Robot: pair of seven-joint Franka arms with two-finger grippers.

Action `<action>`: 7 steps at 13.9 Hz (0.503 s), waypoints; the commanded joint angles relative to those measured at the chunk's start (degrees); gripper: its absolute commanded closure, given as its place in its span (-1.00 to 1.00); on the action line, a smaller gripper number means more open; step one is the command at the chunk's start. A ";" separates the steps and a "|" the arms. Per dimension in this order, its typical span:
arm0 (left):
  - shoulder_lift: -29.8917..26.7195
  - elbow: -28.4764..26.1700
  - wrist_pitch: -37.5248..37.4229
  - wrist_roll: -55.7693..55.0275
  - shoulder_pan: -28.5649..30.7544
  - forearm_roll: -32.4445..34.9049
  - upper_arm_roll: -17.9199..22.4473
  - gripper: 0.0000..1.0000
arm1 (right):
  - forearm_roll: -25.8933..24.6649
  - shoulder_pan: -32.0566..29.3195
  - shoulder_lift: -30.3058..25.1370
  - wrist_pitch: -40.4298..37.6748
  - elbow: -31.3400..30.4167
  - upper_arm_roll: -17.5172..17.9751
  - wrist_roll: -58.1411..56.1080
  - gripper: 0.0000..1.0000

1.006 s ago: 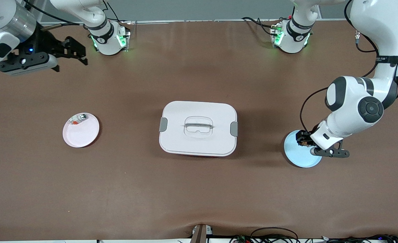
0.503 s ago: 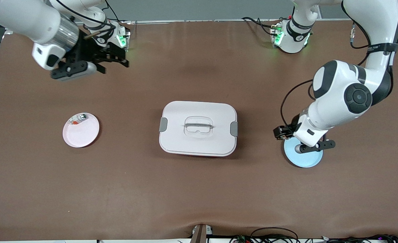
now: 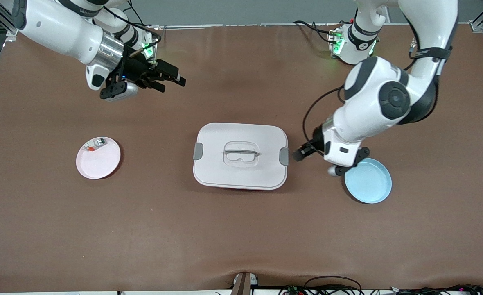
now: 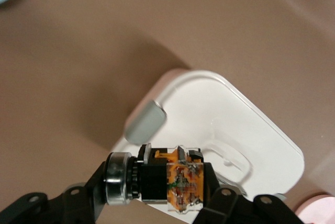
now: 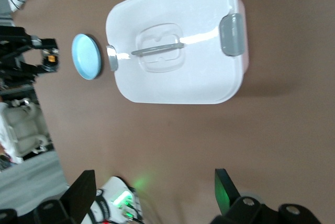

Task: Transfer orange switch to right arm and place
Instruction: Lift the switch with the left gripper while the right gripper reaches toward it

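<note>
The orange switch (image 4: 178,182), a small black block with an orange band and a silver cap, is clamped sideways between the fingers of my left gripper (image 4: 157,200). That gripper (image 3: 302,154) hangs over the table between the white box and the blue plate (image 3: 368,181). The switch (image 5: 51,56) also shows far off in the right wrist view. My right gripper (image 3: 172,79) is open and holds nothing, up over the table near its own base. Its spread fingers (image 5: 86,187) frame that base.
A white lidded box (image 3: 240,155) with grey clips and a handle sits mid-table. A pink plate (image 3: 102,162) toward the right arm's end holds a small silver-and-red piece (image 3: 95,144). Cables lie along the table's near edge (image 3: 331,287).
My left gripper has lifted the switch off the blue plate and carried it toward the white box. My right gripper has swung from the table's end toward the middle.
</note>
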 commanded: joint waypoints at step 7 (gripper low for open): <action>6.00 9.57 -0.32 -28.12 -9.11 -3.56 -0.06 1.00 | 10.33 8.44 -2.85 17.07 -7.57 -0.49 8.21 -1.00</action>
